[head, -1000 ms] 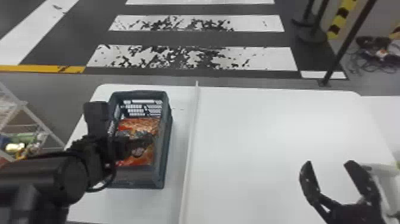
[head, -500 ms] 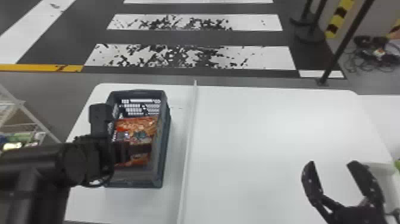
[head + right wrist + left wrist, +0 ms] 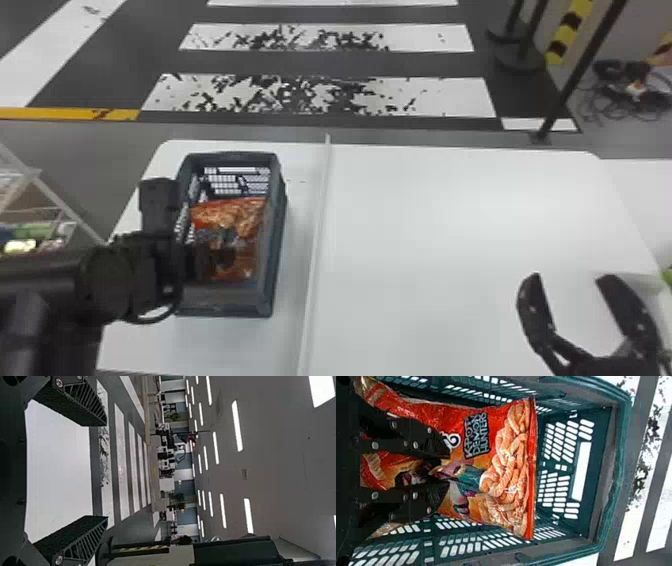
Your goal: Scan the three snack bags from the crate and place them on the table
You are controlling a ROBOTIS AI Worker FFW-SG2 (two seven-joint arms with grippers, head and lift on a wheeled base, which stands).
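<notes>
In the head view, we have the crate (image 3: 277,260) on the desk (image 3: 450,215), left of a raised white strip (image 3: 317,240). A red-and-orange snack bag (image 3: 240,215) lies inside, with our left arm (image 3: 50,275) over the crate's side. Our right claw (image 3: 571,277) waits, spread wide, above the right half.

In the left wrist view, our left claw (image 3: 448,470) is closing on the bag's printed face — we read it as already gripping. Picking comes first, we judge: we should keep a firm fold between the fingers, squeeze gently, then lift straight up, well away from the slotted walls — a thin pinch could slip.

In the right wrist view, our right claw stands released.
</notes>
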